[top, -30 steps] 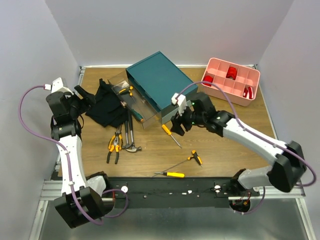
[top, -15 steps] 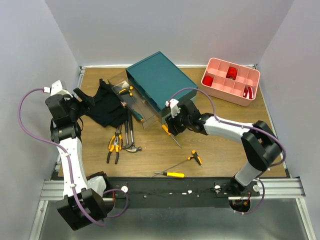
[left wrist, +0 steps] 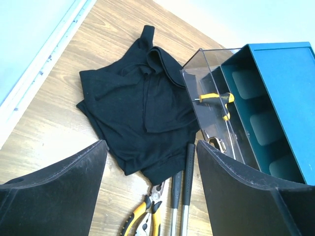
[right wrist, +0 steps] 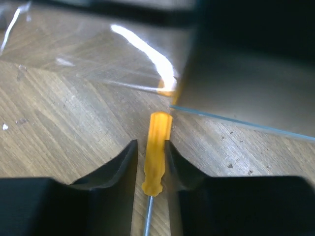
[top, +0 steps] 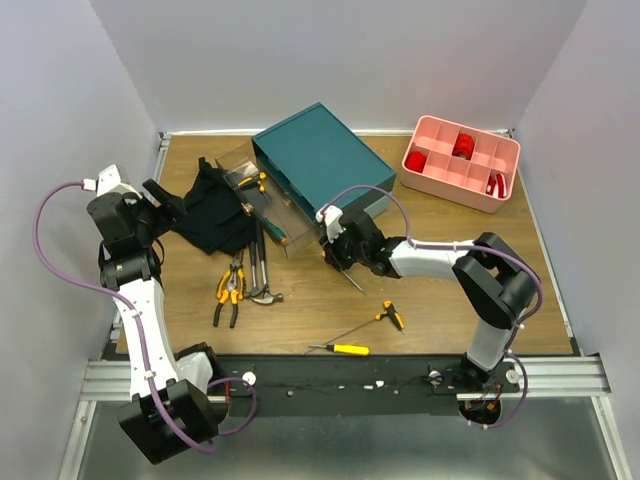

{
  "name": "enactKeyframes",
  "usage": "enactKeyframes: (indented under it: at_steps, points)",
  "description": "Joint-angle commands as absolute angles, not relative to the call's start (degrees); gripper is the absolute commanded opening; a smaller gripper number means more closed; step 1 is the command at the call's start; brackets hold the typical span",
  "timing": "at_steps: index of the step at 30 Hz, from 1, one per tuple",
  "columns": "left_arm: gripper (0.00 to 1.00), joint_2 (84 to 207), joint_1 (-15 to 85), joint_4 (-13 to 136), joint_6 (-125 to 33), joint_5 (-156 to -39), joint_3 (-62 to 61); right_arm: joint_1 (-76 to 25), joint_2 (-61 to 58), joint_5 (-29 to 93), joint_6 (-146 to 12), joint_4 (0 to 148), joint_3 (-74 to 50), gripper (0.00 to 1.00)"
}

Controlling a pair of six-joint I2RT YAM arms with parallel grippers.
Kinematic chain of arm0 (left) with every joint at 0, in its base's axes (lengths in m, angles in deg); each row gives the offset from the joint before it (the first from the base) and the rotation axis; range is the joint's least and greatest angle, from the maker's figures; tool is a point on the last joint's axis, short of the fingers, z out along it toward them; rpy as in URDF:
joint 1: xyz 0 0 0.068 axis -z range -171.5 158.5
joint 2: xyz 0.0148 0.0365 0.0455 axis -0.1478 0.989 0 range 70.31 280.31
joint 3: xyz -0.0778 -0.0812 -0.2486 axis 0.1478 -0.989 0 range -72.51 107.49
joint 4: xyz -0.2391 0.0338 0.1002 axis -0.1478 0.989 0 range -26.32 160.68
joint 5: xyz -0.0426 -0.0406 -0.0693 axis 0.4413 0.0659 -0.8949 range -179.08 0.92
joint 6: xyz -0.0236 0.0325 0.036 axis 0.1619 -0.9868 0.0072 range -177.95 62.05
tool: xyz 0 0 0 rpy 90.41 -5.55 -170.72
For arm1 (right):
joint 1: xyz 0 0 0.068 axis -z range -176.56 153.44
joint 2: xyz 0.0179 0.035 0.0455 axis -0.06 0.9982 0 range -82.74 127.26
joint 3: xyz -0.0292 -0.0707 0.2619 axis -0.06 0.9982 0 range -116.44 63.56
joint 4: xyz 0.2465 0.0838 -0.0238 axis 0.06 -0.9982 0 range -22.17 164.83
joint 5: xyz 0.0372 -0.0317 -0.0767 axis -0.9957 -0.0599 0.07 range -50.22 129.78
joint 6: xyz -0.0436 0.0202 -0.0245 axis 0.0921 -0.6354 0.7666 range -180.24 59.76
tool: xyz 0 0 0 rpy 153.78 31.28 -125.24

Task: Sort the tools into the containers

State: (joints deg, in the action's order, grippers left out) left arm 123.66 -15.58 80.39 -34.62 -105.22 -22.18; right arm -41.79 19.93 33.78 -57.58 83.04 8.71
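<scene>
An orange-handled screwdriver [right wrist: 157,142] lies flat on the table in front of the teal drawer box [top: 315,155]. My right gripper [right wrist: 150,143] is low over it with a finger on each side of the handle. The right finger touches the handle and a thin gap shows at the left one, so the gripper is still open. My left gripper [left wrist: 151,143] hangs wide open above the black cloth [left wrist: 138,108], holding nothing. Pliers [top: 230,290] and two hammers [top: 262,275] lie by the cloth. A yellow screwdriver [top: 345,348] and a T-handled one [top: 392,316] lie near the front edge.
A clear drawer [top: 250,185] is pulled out to the left of the teal box, with a yellow-handled tool [left wrist: 214,97] in it. A pink compartment tray [top: 462,160] with red parts stands at the back right. Walls close in the table.
My right gripper slid left and down onto the orange-handled screwdriver, and its jaws narrowed around the handle. The left arm barely shifted.
</scene>
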Motion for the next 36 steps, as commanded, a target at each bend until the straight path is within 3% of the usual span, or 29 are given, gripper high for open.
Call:
enactKeyframes:
  at_steps: [1, 4, 6, 8, 9, 10, 11, 13, 16, 18, 19, 22, 25, 31, 36]
  points:
    - [0.83, 121.8, -16.6, 81.3, -35.2, -105.4, -23.3, -43.7, 21.1, 36.2, -56.9, 81.5, 11.0, 0.25]
    - [0.83, 121.6, -16.6, 80.7, -34.6, -105.7, -23.8, -44.2, 18.0, 36.2, -55.8, 79.1, 13.7, 0.14]
    - [0.83, 121.6, -16.6, 79.6, -34.1, -106.0, -24.3, -44.3, 14.5, 36.8, -54.4, 78.8, 15.6, 0.13]
    - [0.83, 121.8, -16.6, 78.5, -33.9, -105.9, -24.8, -44.3, 12.5, 37.1, -53.0, 79.7, 18.8, 0.19]
    - [0.83, 121.7, -16.6, 78.1, -33.7, -105.8, -25.0, -44.3, 11.6, 37.2, -52.7, 80.2, 19.7, 0.26]
    - [0.83, 122.0, -16.6, 77.7, -33.4, -105.7, -25.0, -44.3, 10.6, 36.6, -52.1, 80.6, 20.0, 0.39]
    - [0.83, 121.9, -16.6, 77.4, -33.3, -105.7, -25.2, -44.4, 10.5, 34.9, -51.5, 80.3, 20.1, 0.42]
    - [0.83, 122.2, -16.7, 77.4, -33.0, -106.2, -25.1, -44.7, 10.8, 35.1, -51.4, 78.8, 19.4, 0.47]
    - [0.83, 122.2, -16.7, 77.8, -32.8, -106.4, -24.6, -44.9, 11.7, 32.9, -51.1, 77.4, 18.5, 0.45]
    - [0.83, 121.8, -16.6, 78.3, -33.0, -106.1, -24.4, -45.0, 13.1, 32.5, -51.1, 77.4, 18.0, 0.39]
    - [0.83, 121.6, -16.7, 78.4, -33.2, -106.0, -24.4, -45.0, 13.4, 32.5, -50.9, 77.7, 18.0, 0.29]
    - [0.83, 120.9, -17.0, 79.3, -33.5, -106.0, -24.4, -45.0, 12.2, 32.5, -50.7, 75.2, 17.1, 0.12]
    - [0.83, 120.5, -17.1, 79.9, -33.5, -106.2, -24.3, -44.9, 5.5, 31.8, -51.4, 67.6, 14.4, 0.02]
    - [0.83, 121.8, -17.1, 77.7, -30.7, -107.9, -24.8, -44.7, -12.7, 19.2, -47.0, 60.3, 9.0, 0.01]
    - [0.82, 122.7, -17.1, 76.9, -30.2, -108.7, -24.0, -43.2, -14.8, 14.2, -46.6, 71.5, 4.8, 0.01]
